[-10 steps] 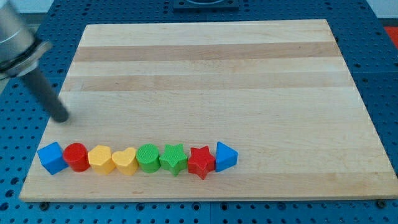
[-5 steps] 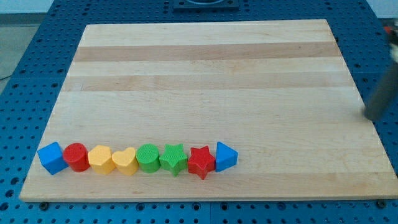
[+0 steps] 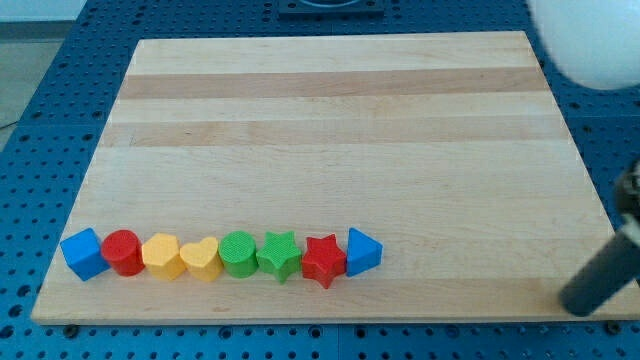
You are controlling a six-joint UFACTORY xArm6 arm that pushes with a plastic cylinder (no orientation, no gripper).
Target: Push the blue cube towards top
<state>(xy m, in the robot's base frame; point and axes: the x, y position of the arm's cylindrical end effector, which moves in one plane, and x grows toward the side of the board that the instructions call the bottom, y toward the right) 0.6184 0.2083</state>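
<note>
The blue cube (image 3: 83,253) sits at the left end of a row of blocks near the board's bottom edge. Beside it, going right, are a red cylinder (image 3: 123,252), a yellow block (image 3: 162,256), a yellow heart (image 3: 200,260), a green cylinder (image 3: 238,253), a green star (image 3: 279,254), a red star (image 3: 323,260) and a blue triangular block (image 3: 363,251). My tip (image 3: 575,303) is at the board's bottom right corner, far to the right of the whole row and of the blue cube.
The wooden board (image 3: 330,110) lies on a blue perforated table (image 3: 30,120). A blurred white part of the arm (image 3: 590,40) fills the view's top right corner.
My rod has swung from the board's left edge, above the blue cube, across to the right edge and then down to the bottom right corner. The blocks have not moved.
</note>
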